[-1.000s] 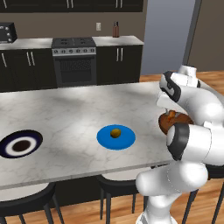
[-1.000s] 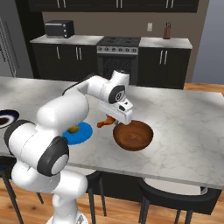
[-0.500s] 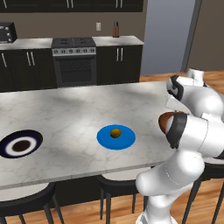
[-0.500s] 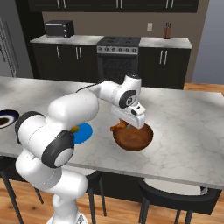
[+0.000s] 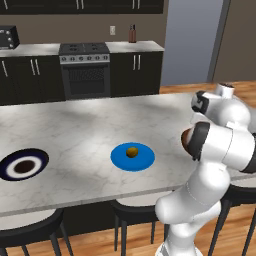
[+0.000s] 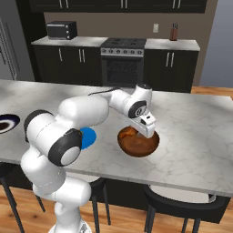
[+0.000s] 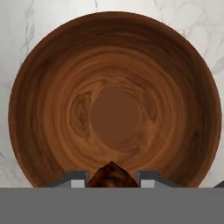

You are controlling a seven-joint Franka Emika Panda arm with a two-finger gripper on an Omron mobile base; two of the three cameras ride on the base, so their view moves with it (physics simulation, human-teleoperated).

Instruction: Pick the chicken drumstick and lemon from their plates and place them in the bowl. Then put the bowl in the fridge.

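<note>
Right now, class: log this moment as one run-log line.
step: drumstick to bowl | gripper: shut on chicken drumstick, above bowl | lemon: on blue plate | navy plate: bare

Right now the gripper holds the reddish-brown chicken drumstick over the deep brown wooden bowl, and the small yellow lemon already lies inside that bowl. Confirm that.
Not quite. The gripper does hold the reddish-brown chicken drumstick over the deep brown wooden bowl, but the bowl is empty in the hand view. The small yellow lemon sits on the bright blue plate, as the left base view shows.
</note>
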